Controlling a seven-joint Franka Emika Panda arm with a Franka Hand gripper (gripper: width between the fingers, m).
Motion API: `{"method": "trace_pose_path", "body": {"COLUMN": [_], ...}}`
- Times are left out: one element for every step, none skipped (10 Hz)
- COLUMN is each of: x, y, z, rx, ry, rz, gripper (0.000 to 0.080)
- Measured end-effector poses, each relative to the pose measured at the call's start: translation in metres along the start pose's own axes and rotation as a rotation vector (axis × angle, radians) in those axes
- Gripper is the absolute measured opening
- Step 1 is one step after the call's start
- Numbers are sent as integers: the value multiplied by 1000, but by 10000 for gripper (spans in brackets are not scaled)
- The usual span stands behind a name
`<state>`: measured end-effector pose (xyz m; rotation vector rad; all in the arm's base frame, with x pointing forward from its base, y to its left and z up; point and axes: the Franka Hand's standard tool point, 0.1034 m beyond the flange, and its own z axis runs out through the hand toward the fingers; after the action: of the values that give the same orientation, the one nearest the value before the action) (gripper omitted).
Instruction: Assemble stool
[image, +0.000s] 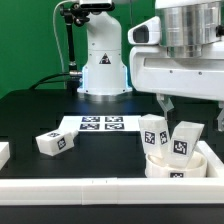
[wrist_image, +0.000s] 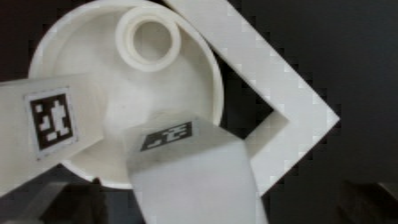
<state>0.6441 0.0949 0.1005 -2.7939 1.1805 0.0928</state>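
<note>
The gripper (image: 192, 108) hangs with its jaws wide apart and nothing between them, just above the two legs that stand in the seat. One pale grey finger (image: 165, 103) shows clearly in the exterior view. The other is close to the picture's edge and hard to make out.

Right below, the first leg (image: 153, 133) and the second leg (image: 185, 140) stand side by side inside the seat (image: 176, 167), each tilted a little and each showing a black-and-white tag. The first is nearer the exterior view's left. The seat is low, round and rimmed, and rests on the black table (image: 30, 110) at the exterior view's right, near the front.

In the wrist view the seat (wrist_image: 107, 85) is seen from above with a round socket (wrist_image: 146, 38) in its floor, and two tagged legs lean across it. Which is which I cannot tell there. A white border rail (wrist_image: 267, 90) bends at a corner just beside the seat's rim.

Farther out, the front rail (image: 80, 190) runs along the table's near edge. A loose leg (image: 55, 143) lies on its side well apart from the seat, toward the exterior view's left. The marker board (image: 100, 124) lies flat between that leg and the arm's white base (image: 102, 65) at the back.
</note>
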Motion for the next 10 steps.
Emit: {"method": "trace_pose_path", "body": {"x": [1, 1, 2, -1, -3, -5, -4, -1, 0, 2], "y": [0, 1, -2, -5, -6, -8, -6, -4, -3, -2], "z": [0, 0, 0, 0, 0, 1, 2, 3, 3, 2], "rx": [0, 0, 1, -8, -13, -14, -20, -22, -32, -37], "ry": [0, 1, 30, 45, 45, 45, 40, 45, 47, 47], "rz": [-92, -159, -276, -377, -513, -633, -741, -794, -857, -930], "gripper": [649, 649, 649, 649, 649, 649, 649, 649, 649, 649]}}
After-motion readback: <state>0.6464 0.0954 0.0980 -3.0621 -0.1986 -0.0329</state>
